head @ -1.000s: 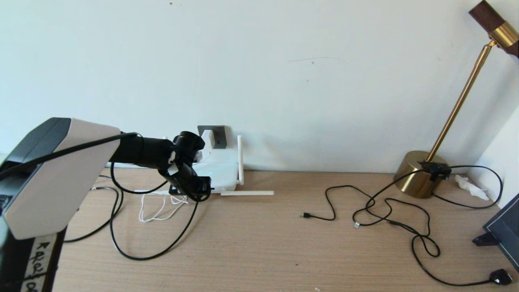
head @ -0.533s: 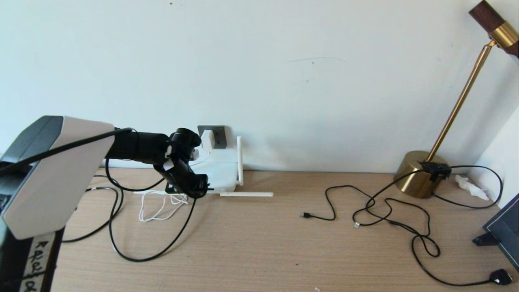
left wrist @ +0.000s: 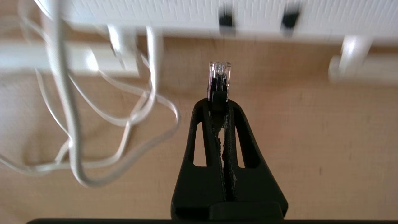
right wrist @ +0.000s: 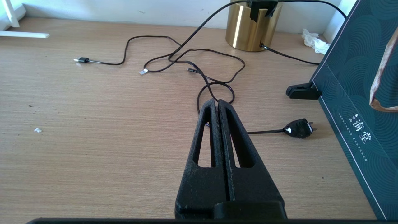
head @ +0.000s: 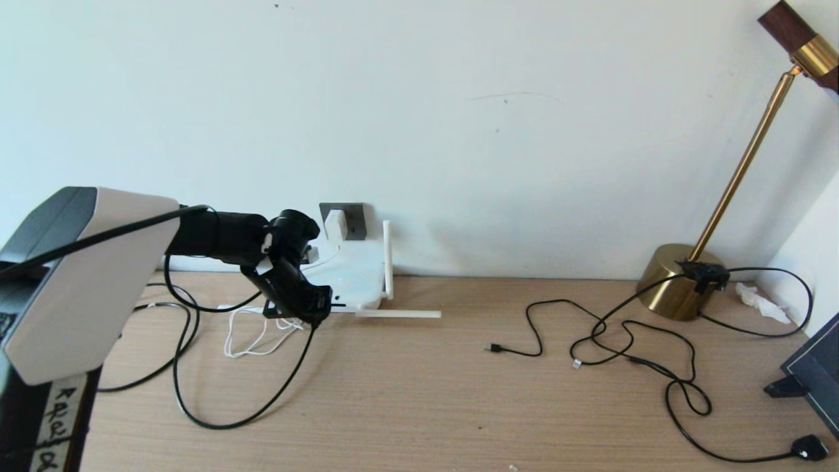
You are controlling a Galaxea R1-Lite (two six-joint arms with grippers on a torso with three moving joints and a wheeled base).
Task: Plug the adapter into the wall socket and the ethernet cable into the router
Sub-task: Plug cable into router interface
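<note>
My left gripper [left wrist: 218, 102] is shut on the ethernet cable's clear connector [left wrist: 219, 76], which sticks out past the fingertips. The connector points at the router's [left wrist: 186, 14] port edge and stands a short way off it, near two dark slots [left wrist: 225, 20]. In the head view the left gripper [head: 318, 307] hangs low at the router's [head: 357, 272] left front, and the black ethernet cable [head: 219, 427] loops down over the table. The white adapter [head: 335, 225] sits against the dark wall socket [head: 352, 216]; its white cord [head: 252, 337] lies coiled beside the router. My right gripper [right wrist: 217, 104] is shut and empty.
One router antenna [head: 387, 259] stands upright, another [head: 398, 314] lies flat on the table. Thin black cables [head: 623, 341] sprawl at the right, ending in a black plug [right wrist: 298, 128]. A brass lamp base [head: 675, 282] and a dark green bag [right wrist: 357, 93] stand far right.
My left arm has shifted slightly left and lower, bringing the gripper with the connector down in front of the router's edge. The right arm has not moved.
</note>
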